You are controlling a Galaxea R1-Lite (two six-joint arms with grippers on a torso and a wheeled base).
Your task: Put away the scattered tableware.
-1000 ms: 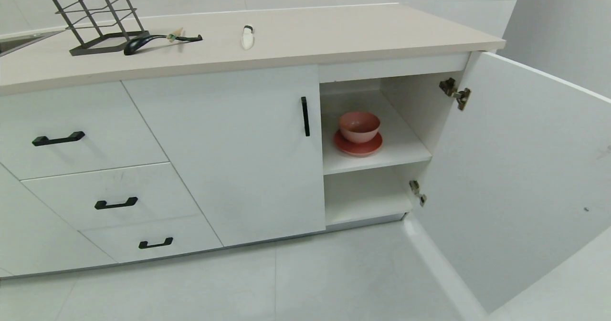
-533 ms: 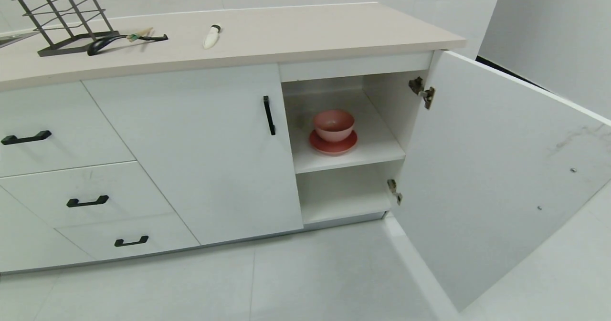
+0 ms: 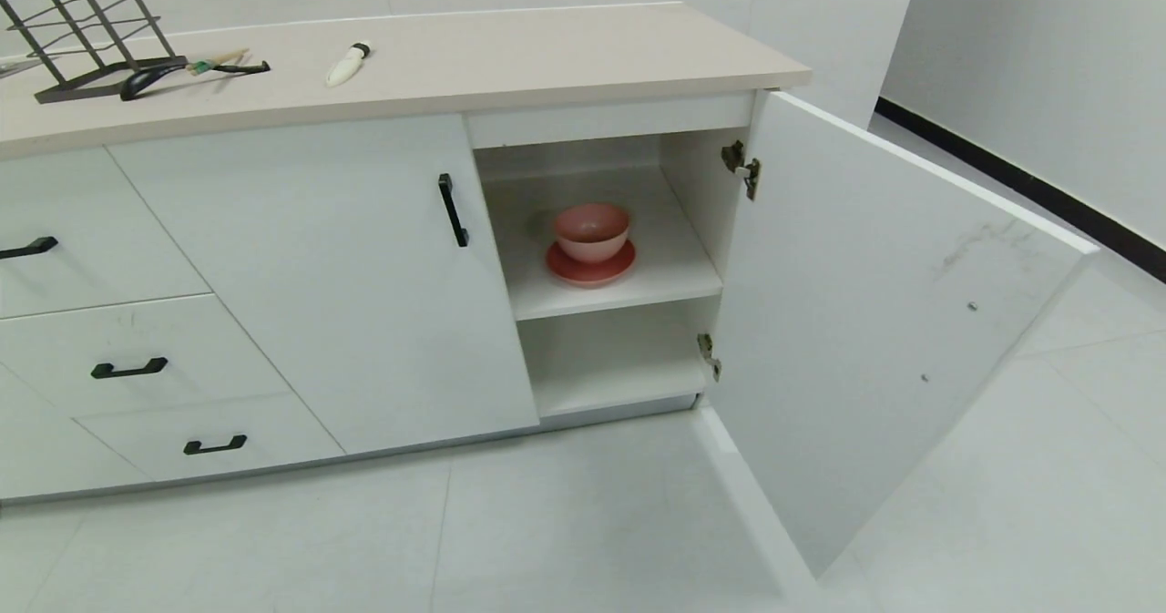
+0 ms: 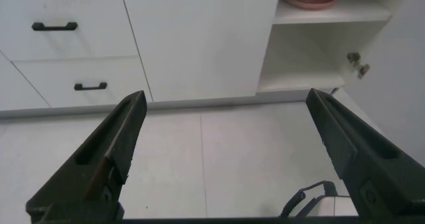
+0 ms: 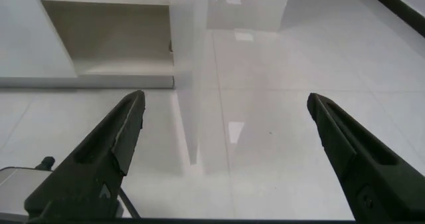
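In open cabinet, upper shelf [image 3: 656, 285]: bowl [image 3: 592, 229] on plate [image 3: 590, 271], mid-shelf. Lower shelf [image 3: 610, 372] beneath. Open door [image 3: 865, 321] to right, closed door [image 3: 319, 276] to left, drawers [image 3: 127, 340] further left. Up on countertop [image 3: 547, 57], far left: rack [image 3: 82, 30], long utensil [image 3: 150, 80] just beside its base; short utensil [image 3: 346, 65] right of that, apart.

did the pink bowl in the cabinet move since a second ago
No. The pink bowl still sits on the red plate, mid upper shelf; the whole head view slid, so the camera moved, not the bowl.
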